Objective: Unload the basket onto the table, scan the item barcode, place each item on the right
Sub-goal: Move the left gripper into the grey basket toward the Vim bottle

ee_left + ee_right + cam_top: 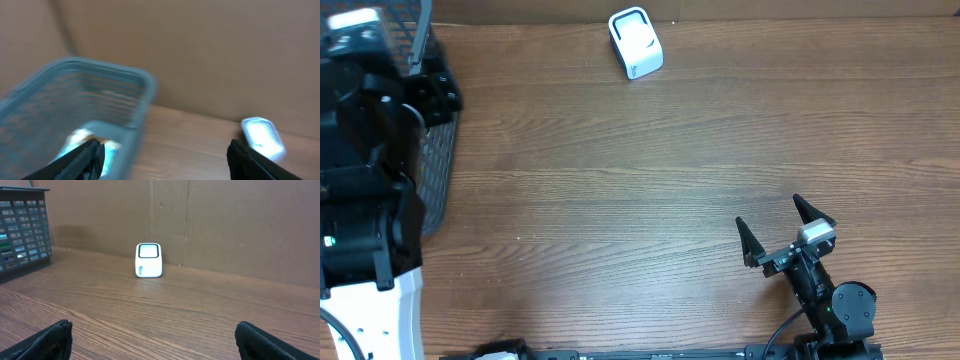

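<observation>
**Left arm over the basket, both sets of jaws spread**

Left arm (365,200) looms large at the left edge of the table (620,190), above a dark mesh basket (438,170). Its wrist view is blurred, yet the left jaws stand wide apart with nothing between them, over the basket's near corner. A pale shape (84,139) lies inside the basket, too smeared to name. The white scanner (635,42) stands alone near the table's far edge, well apart from the basket. The right arm (815,280) sits at the near right, its right jaws spread wide and empty, facing the scanner.
</observation>
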